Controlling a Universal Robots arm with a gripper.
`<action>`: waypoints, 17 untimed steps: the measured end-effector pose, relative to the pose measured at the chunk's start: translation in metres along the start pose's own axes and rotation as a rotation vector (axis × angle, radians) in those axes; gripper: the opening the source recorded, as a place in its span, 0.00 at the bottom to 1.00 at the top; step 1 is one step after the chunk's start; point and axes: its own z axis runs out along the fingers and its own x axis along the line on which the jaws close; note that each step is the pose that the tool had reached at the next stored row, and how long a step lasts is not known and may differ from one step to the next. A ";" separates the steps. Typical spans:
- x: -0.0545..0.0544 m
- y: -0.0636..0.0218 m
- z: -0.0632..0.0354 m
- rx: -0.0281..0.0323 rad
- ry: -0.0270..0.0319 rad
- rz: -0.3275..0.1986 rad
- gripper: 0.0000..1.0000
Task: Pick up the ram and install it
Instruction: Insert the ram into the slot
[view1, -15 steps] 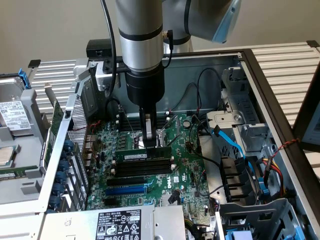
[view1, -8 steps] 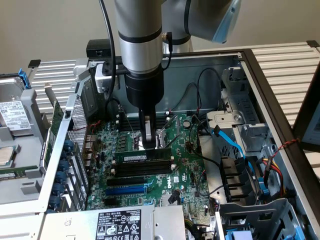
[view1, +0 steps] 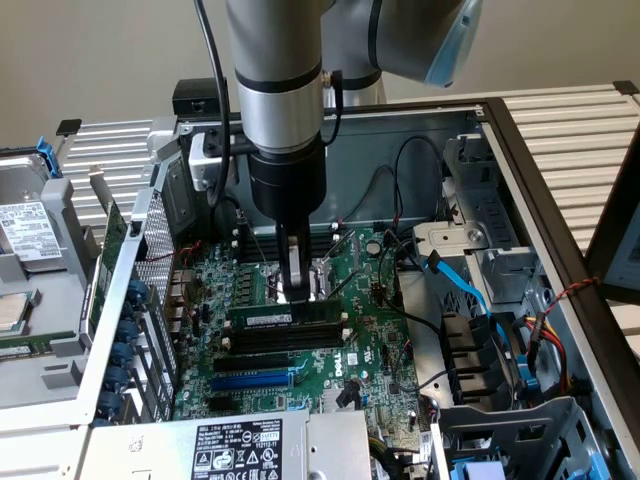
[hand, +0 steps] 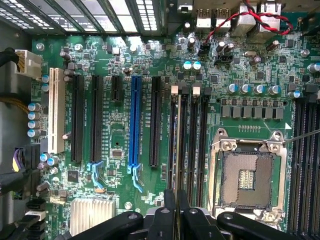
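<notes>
Robot arm (view1: 285, 90), silver and black, reaching straight down into an open desktop computer case (view1: 520, 160) that lies on its side. The hand (view1: 294, 292) is closed to a narrow slit, its two thin dark fingers almost together. The fingertips sit right at the top edge of the ram (view1: 285, 317), near the middle of its length. I cannot tell whether they pinch that edge or only rest on it.

The ram is a long green stick with a white label. It stands upright on its edge in one of the long black memory slots on the green motherboard (view1: 370, 340), with a white latch at each end of the slot. In the exterior view, more empty black slots lie just in front of it, followed by a blue expansion slot (view1: 250, 381). The open processor socket (view1: 318, 282) lies just behind the fingers.

From the wrist camera, the hand (hand: 176, 197) looks down along the ram (hand: 177, 145). Here the ram shows edge-on, as a thin line running between the dark memory slots. The blue expansion slot (hand: 134, 120) lies to one side of it and the metal-framed processor socket (hand: 247, 177) to the other, on the motherboard (hand: 115, 130).

A blue cable (view1: 465, 285) curves through the case on the exterior view's right. A grey box with a white sticker (view1: 240, 448) sits at the near edge.
</notes>
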 end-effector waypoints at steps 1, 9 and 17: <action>0.000 0.0001 0.0005 -0.0001 0.0001 0.000 0.13; 0.002 0.0002 0.0031 -0.0001 0.0002 0.000 0.13; 0.001 0.0003 0.0076 -0.0001 0.0002 0.000 0.13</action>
